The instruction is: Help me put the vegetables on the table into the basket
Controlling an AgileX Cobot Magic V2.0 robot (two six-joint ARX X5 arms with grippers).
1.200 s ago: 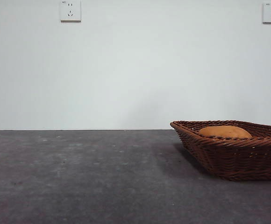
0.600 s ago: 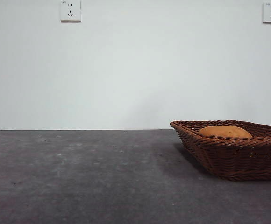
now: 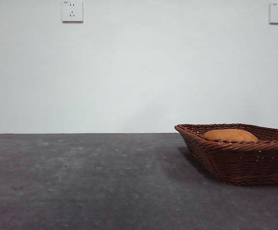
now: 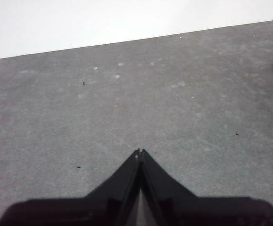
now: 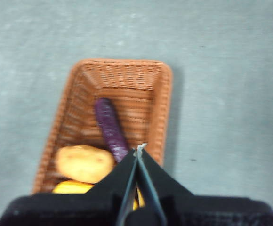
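The reddish-brown wicker basket (image 3: 244, 160) stands on the dark grey table (image 3: 81, 182) at the right in the front view. The potato (image 3: 230, 135) shows above its rim. In the right wrist view the basket (image 5: 122, 75) holds the potato (image 5: 84, 163), the purple eggplant (image 5: 110, 128) and the yellow corn cob (image 5: 73, 188), partly hidden by the jaws. My right gripper (image 5: 139, 149) is shut and empty, high above the basket. My left gripper (image 4: 139, 152) is shut and empty over bare table. Neither arm shows in the front view.
A white wall with two power sockets (image 3: 72, 10) stands behind the table. The table's far edge (image 4: 127, 41) meets the wall in the left wrist view.
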